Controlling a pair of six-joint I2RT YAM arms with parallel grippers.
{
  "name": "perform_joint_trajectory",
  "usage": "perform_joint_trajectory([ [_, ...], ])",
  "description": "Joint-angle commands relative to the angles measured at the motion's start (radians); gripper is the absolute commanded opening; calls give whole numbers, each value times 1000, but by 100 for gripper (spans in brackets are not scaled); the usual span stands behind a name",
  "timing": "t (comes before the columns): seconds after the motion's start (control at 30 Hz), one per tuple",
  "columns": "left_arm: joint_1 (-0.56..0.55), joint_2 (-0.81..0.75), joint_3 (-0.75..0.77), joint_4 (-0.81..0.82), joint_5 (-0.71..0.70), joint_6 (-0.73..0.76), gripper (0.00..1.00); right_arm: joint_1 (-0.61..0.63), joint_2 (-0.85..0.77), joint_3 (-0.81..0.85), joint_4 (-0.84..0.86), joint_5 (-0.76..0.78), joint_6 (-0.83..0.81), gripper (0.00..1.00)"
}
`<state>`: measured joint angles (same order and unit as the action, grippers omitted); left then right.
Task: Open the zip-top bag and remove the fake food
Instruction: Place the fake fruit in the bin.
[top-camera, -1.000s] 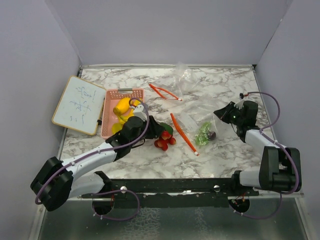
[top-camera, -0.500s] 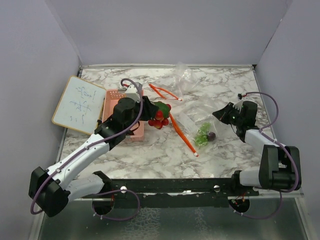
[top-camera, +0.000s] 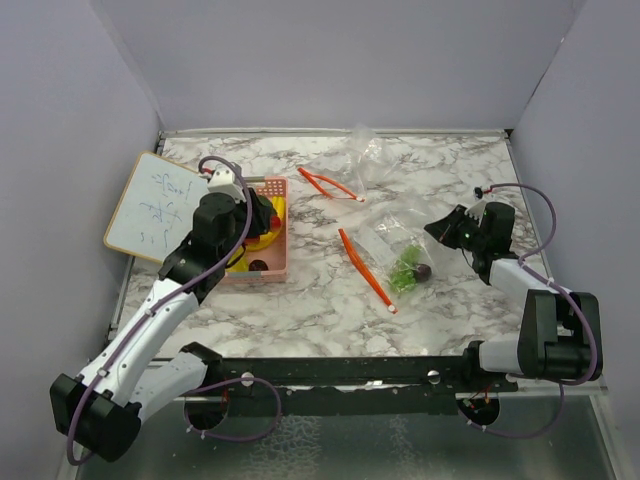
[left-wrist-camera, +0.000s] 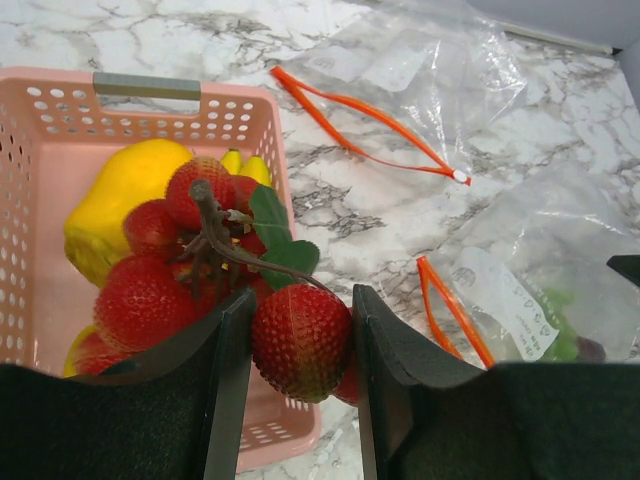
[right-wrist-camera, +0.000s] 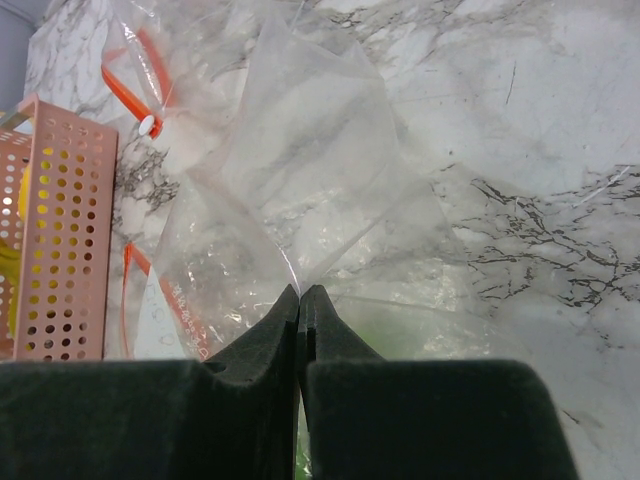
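Red glossy strawberries (left-wrist-camera: 140, 300) on a leafy stem are clamped in the left gripper (left-wrist-camera: 300, 305), stretched out over the pink basket (left-wrist-camera: 25, 250). The bag (right-wrist-camera: 300, 180) is pinched tight by the right gripper (right-wrist-camera: 301, 293).

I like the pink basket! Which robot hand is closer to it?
Left. The left gripper hangs right over the pink basket, holding strawberries. The right gripper is far off across the table, pinching the clear bag.

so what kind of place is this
Probably a robot test bench, not a kitchen: plain walls box in a marbled table, and the food is toy fruit in a basket.
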<state>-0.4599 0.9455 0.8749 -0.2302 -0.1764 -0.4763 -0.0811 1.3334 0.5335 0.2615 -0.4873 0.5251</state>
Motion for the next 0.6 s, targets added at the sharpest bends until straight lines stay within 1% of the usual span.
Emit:
perform_joint_trajectory([
  [0.0,10,-27,-69,-9,20,8,37,-6,-11,0,1,-32,-24,2],
  [0.07,13,-35,-94,-2,21,3,43,-7,-15,0,0,-39,-29,2],
  [0.1,15,-37,-100,0,19,3,52,-6,-16,2,-2,-40,-31,2],
  [0.2,16,-38,-100,-9,3,1,85,-7,-19,1,-6,-47,-31,2],
  [0.23,16,-36,-97,-12,-1,1,94,-6,-19,2,-7,-52,-33,2],
  [0.27,16,-34,-94,-12,-3,2,98,-6,-19,1,-6,-56,-31,2],
  [0.37,17,-35,-82,-3,11,4,99,-6,-23,-1,-4,-66,-27,2],
  [0.4,15,-39,-80,5,20,2,98,-6,-25,-1,-5,-68,-27,2],
  [0.5,17,-59,-79,49,73,-17,91,-6,-38,5,-12,-75,-22,2],
  [0.57,13,-52,-84,83,139,-40,84,-6,-53,11,-17,-81,-14,2],
])
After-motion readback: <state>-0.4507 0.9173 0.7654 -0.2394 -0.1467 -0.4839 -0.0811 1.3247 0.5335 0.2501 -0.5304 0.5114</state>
